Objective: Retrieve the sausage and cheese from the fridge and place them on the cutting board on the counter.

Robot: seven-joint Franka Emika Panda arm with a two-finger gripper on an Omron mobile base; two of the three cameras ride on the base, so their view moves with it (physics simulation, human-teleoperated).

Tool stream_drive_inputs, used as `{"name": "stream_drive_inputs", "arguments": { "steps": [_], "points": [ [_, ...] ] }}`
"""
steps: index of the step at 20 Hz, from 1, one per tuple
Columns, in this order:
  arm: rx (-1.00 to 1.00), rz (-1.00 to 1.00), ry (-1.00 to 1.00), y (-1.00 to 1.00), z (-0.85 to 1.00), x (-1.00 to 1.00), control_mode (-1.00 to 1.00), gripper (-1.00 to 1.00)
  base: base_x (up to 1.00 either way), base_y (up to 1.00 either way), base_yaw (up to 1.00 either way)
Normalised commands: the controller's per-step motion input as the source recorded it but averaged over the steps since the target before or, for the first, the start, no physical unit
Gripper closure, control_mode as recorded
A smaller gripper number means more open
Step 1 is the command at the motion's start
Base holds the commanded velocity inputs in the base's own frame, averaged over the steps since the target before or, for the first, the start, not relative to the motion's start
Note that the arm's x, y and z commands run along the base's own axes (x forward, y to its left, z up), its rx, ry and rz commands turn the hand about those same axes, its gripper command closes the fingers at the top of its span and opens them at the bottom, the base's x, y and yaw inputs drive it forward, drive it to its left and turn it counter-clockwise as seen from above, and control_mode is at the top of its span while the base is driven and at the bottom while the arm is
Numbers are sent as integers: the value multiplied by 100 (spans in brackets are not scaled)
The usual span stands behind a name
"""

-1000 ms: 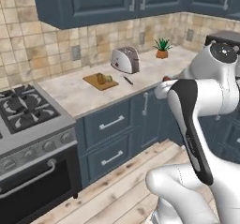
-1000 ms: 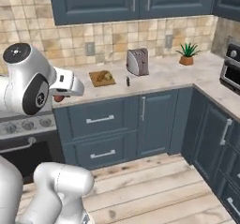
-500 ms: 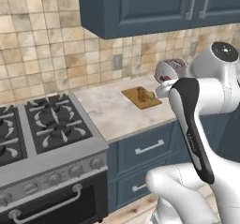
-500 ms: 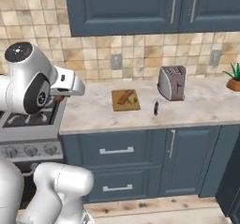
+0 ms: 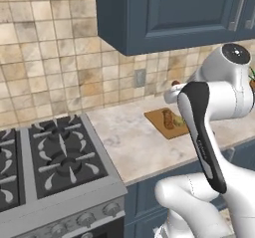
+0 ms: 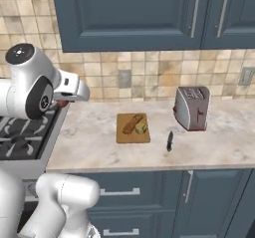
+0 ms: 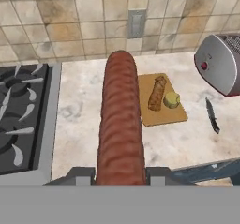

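My gripper (image 7: 119,175) is shut on the sausage (image 7: 120,120), a smooth reddish-brown cylinder that juts forward over the counter (image 7: 79,110). Its red tip peeks out beside the arm (image 5: 175,83) and near the stove's edge (image 6: 62,103). Ahead and slightly right lies the cutting board (image 7: 161,110), with a small yellowish cheese (image 7: 172,100) and a brown speckled log (image 7: 157,93) on it. From the right base camera the cutting board (image 6: 133,128) is at the counter's middle, cheese (image 6: 142,129) beside the log. The gripper is left of the board, some way off it. The fridge is out of view.
A silver toaster (image 6: 191,107) stands right of the board, with a dark knife (image 6: 170,141) lying between them. A gas stove (image 5: 55,157) adjoins the counter on the left. Blue-grey wall cabinets (image 6: 149,13) hang above, and a wall outlet (image 7: 136,24) sits in the tan tiles.
The whole scene has shifted as the base drove along the counter: the board and toaster now appear closer and further right. The sausage stays in the shut gripper.
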Motion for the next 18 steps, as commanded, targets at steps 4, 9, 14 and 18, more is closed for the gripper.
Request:
{"name": "stream_drive_inputs", "arguments": {
  "steps": [4, 9, 14, 18],
  "points": [
    [0, 0, 0, 0, 0, 0, 100, 100, 61, -12, 7],
    [0, 0, 0, 0, 0, 0, 100, 100, 50, -4, 0],
    [0, -1, 12, -19, -13, 39, -100, 100, 24, -6, 0],
    [0, -7, 22, -23, -34, 79, -100, 100, 0, 0, 0]
  ]
}}
